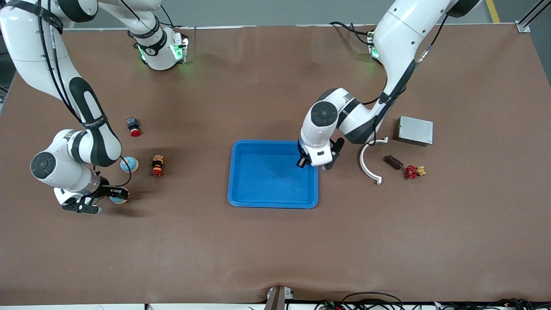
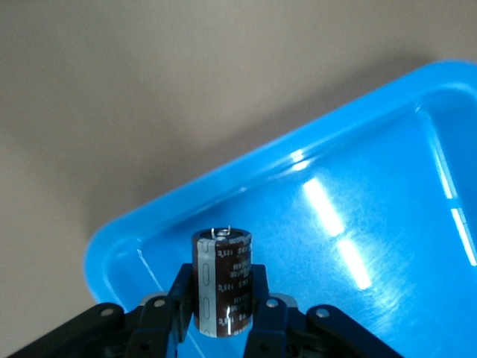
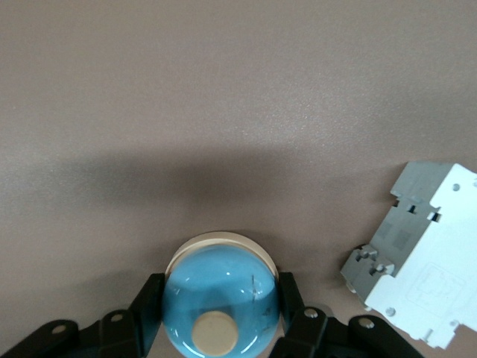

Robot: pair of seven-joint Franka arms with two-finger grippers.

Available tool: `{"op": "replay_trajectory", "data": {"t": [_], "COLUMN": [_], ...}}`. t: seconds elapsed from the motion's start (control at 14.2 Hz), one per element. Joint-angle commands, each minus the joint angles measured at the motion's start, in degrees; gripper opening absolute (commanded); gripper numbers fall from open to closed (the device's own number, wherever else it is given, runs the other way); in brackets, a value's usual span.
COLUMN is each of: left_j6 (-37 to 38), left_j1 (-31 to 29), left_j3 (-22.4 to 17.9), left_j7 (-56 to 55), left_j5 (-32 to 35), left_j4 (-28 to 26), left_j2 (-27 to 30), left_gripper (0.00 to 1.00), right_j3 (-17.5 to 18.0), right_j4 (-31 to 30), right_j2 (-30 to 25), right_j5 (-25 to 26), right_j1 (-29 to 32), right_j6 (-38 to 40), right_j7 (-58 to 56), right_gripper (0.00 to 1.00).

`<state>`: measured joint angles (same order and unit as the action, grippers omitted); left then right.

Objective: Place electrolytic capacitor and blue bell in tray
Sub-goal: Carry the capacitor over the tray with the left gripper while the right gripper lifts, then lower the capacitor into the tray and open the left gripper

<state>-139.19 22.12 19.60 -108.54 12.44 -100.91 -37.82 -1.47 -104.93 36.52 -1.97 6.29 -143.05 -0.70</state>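
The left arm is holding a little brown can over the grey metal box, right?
Not quite. The left tool does hold the brown capacitor, but it is over the blue tray, not the grey metal box. The left wrist view shows this.

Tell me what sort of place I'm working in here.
Probably a robotics lab bench, not a home: two arms share a brown-covered table strewn with industrial parts, like a grey metal box and a red valve, beside a blue tray, with cables along the edge.
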Motion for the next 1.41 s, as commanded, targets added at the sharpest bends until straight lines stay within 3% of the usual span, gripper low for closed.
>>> {"op": "replay_trajectory", "data": {"t": [0.0, 0.07, 0.14, 0.21, 0.28, 0.56, 0.99, 1.34], "left_j6": [0.85, 0.85, 0.85, 0.85, 0.94, 6.89, 20.17, 22.04], "left_j1": [1.96, 1.96, 1.87, 1.78, 1.96, 0.56, -9.71, -21.66], "left_j3": [-0.53, -0.62, -0.62, -0.62, -0.71, -0.71, -0.36, -0.44], "left_j7": [-1.67, -1.59, -1.5, -1.5, -1.32, -0.71, 10.08, 27.38], "left_j5": [1.27, 1.27, 1.27, 1.27, 1.36, 1.79, 1.71, 3.02], "left_j4": [3.18, 3.18, 3.18, 3.18, 3.27, 4.75, 4.33, -4.18], "left_j2": [-3.04, -3.04, -3.04, -3.04, -2.87, 0.64, 8.64, 14.26], "left_gripper": [0.0, 0.0, 0.25, 0.74, 1.0, 1.0, 1.0, 1.0], "right_j3": [0.07, 0.24, 0.42, 0.42, 0.42, 0.42, 0.5, 0.42], "right_j4": [1.04, 1.82, 2.44, 2.88, 3.06, 3.15, 3.06, 4.73], "right_j2": [-1.36, -1.54, -2.58, -3.64, -4.69, -8.65, -10.86, -10.24], "right_j5": [0.13, 0.13, 0.04, -0.13, -0.14, -0.05, -0.13, -0.75], "right_j1": [-0.14, -0.23, -0.58, -1.45, -2.5, -9.09, -22.09, -32.03], "right_j6": [2.59, 3.99, 6.35, 8.2, 9.96, 15.06, 15.78, 14.11], "right_j7": [0.18, 0.44, 0.87, 1.49, 3.76, 15.87, 37.84, 55.43], "right_gripper": [0.0, 0.0, 0.0, 0.0, 0.0, 0.0, 0.0, 0.0]}}
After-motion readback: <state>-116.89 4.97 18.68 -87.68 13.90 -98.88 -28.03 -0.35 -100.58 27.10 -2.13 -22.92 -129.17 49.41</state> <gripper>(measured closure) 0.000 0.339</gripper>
